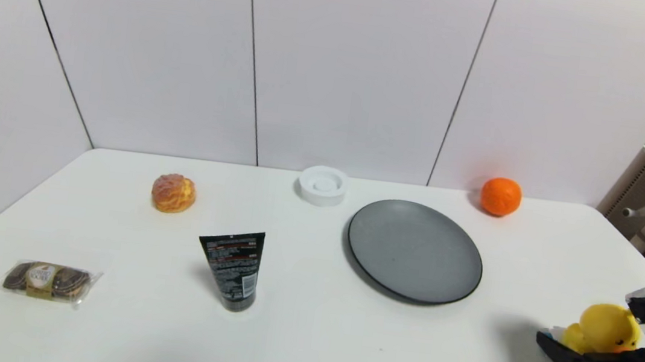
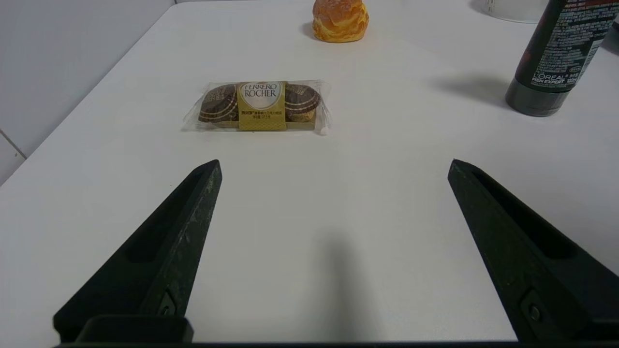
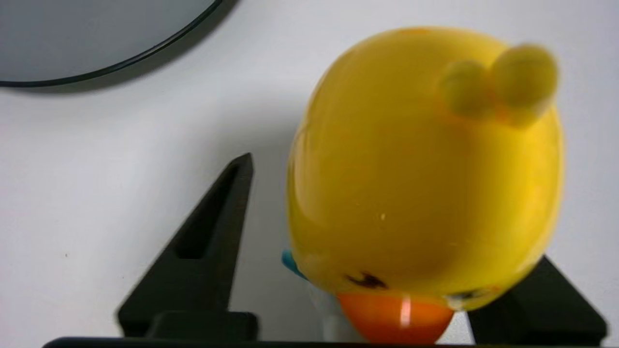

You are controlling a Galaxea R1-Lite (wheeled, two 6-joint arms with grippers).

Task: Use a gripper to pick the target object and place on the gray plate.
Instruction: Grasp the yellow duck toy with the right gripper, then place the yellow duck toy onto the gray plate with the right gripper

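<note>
White rectangular table bearing all items, listed from largest to smallest. Large round dark gray shallow plate — right of the table's centre, nothing lying on it; its rim also appears in the right wrist view. Right gripper, a black two-finger claw on a bulky black arm, at the near right edge of the table, well apart from the plate. Its fingers stand on either side of the small yellow plastic duck toy with an orange beak; in the right wrist view the duck fills the space between them, with a narrow gap showing beside the one finger that is fully visible, so whether the claw is clamped on the toy or only flanking it cannot be told. Left gripper — spread wide with nothing between its fingers, low over the near left part of the table.

Black upright cosmetic tube, standing on its cap, left of the plate. Clear-wrapped pack of chocolates, near left. Orange ball-like fruit, far right. Golden cream-puff pastry, far left. Small white round dish, far centre, just beyond the plate.
</note>
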